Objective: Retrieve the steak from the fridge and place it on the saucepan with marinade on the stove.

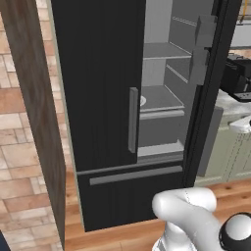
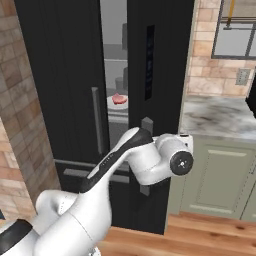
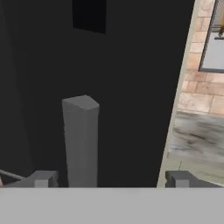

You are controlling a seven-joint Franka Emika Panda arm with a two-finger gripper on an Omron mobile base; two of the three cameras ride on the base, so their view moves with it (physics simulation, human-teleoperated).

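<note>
Steak [image 2: 119, 98] sits on its plate [image 2: 114, 104] inside the fridge [image 1: 98, 98] – door open, pincer [image 3: 111, 178] wide and empty by the handle [image 3: 81, 140] – pan trip not begun.

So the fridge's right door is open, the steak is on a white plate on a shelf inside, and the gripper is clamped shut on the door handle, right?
Not quite. The gripper is open: in the hand view its fingertips stand wide apart on either side of the grey door handle, not clamped on it. The rest holds: the fridge door is open and the steak lies on the white plate.
</note>
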